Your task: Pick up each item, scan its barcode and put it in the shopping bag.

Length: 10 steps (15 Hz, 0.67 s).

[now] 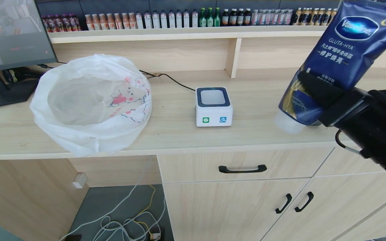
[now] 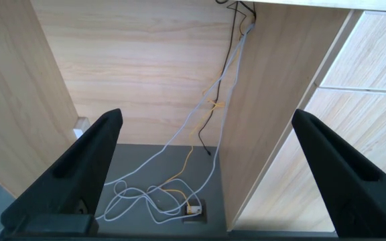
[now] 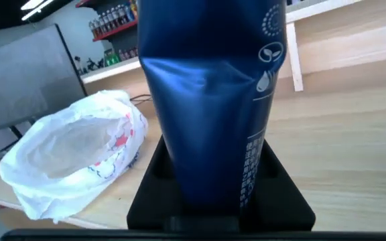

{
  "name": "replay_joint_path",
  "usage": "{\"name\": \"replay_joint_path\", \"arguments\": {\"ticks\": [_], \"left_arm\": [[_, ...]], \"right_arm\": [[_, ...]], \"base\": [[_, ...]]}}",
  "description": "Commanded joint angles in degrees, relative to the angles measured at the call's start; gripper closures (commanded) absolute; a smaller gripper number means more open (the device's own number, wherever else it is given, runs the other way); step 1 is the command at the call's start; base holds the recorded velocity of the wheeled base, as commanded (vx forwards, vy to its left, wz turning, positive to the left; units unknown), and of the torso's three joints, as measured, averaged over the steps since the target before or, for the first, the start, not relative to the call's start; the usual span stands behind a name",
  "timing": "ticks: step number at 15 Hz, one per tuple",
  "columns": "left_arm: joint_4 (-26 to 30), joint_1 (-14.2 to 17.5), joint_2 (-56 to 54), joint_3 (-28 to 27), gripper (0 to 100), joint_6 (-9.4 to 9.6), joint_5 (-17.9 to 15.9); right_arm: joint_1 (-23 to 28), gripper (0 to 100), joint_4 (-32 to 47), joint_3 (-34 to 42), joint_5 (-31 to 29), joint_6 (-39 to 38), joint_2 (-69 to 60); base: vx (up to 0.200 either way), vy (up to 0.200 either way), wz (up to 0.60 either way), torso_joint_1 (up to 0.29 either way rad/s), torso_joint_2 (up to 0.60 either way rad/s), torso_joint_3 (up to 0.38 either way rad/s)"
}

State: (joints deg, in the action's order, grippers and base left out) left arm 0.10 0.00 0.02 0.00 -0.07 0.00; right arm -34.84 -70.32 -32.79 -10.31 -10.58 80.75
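My right gripper (image 1: 317,95) is shut on a dark blue lotion tube (image 1: 338,57), held tilted in the air above the right end of the counter, its clear cap pointing down-left. The tube (image 3: 210,100) fills the middle of the right wrist view, clamped between the black fingers (image 3: 154,175). A white barcode scanner box (image 1: 213,106) with a dark-rimmed window sits mid-counter, left of the tube. The white plastic shopping bag (image 1: 90,100) stands open at the counter's left; the bag (image 3: 72,150) also lies beyond the tube. My left gripper (image 2: 206,174) hangs open below the counter, over cables on the floor.
A monitor (image 1: 12,33) stands at the far left behind the bag. A black cable (image 1: 169,78) runs along the counter behind the scanner. A shelf of bottles (image 1: 193,16) lines the back wall. Drawers and cabinet doors (image 1: 243,169) lie under the counter's front edge (image 1: 240,146).
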Motion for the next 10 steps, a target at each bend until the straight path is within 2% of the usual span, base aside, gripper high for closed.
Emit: {"name": "replay_joint_path", "arguments": {"ticks": [1, 5, 8, 9, 10], "left_arm": [[-0.01, 0.00, -0.02, 0.00, 0, -0.01, 0.00], [-0.01, 0.09, -0.02, 0.00, 0, 0.07, 0.00], [-0.01, 0.00, -0.02, 0.00, 0, -0.10, 0.00], [-0.01, 0.00, -0.02, 0.00, 0, -0.01, 0.00], [-0.01, 0.09, -0.02, 0.00, 0, -0.10, 0.00]], "right_arm": [[2.32, 100, -0.52, -1.92, -0.06, -1.99, -0.86], [5.13, 100, -2.63, -6.32, 0.38, 0.83, -0.77], [10.76, 100, -4.48, -2.89, 1.88, 0.74, -1.82], [13.31, 100, -5.89, -0.34, 5.74, 0.91, -2.09], [13.66, 100, -6.50, 0.45, 7.41, 1.44, -2.09]], "base": [[0.000, 0.000, 0.00, 0.000, 0.00, 0.000], [0.000, 0.000, 0.00, 0.000, 0.00, 0.000], [0.000, 0.000, 0.00, 0.000, 0.00, 0.000], [0.000, 0.000, 0.00, 0.000, 0.00, 0.000], [0.000, 0.000, 0.00, 0.000, 0.00, 0.000]]}}
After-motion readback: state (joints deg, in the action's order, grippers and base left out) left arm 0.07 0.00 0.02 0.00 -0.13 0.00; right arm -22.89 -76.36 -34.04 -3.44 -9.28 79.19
